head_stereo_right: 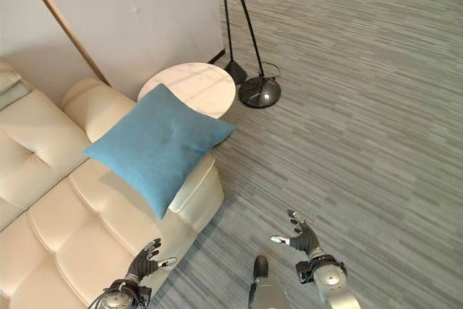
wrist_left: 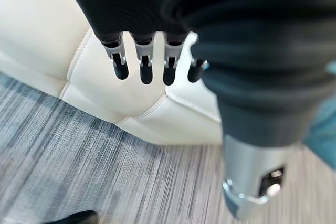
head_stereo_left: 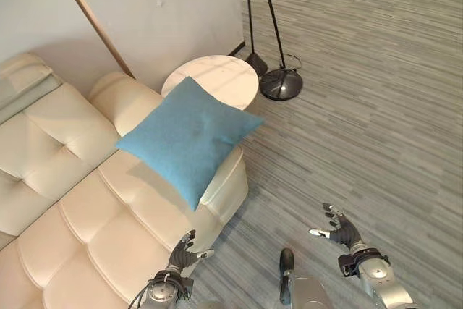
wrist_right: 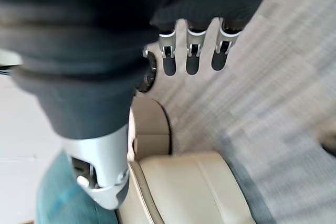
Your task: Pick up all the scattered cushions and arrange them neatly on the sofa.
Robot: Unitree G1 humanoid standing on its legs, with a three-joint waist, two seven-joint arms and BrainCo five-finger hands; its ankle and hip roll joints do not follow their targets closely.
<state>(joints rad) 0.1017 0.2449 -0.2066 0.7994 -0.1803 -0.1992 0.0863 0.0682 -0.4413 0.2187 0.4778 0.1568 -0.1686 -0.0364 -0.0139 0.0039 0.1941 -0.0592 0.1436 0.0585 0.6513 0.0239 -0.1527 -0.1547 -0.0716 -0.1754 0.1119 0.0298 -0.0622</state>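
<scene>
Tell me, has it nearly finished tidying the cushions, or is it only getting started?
One blue cushion is already up on the cream sofa, but it lies tilted over the armrest by the round side table, so it may still want straightening. Nothing is in hand: the left hand hangs open by the sofa's front edge, and the right hand is open over the carpet. I can see no other cushions lying on the carpet here.

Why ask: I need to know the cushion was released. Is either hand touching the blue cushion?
Apart. In the left eye view the blue cushion lies on the sofa arm, while left hand and right hand hang open, well clear.
</scene>
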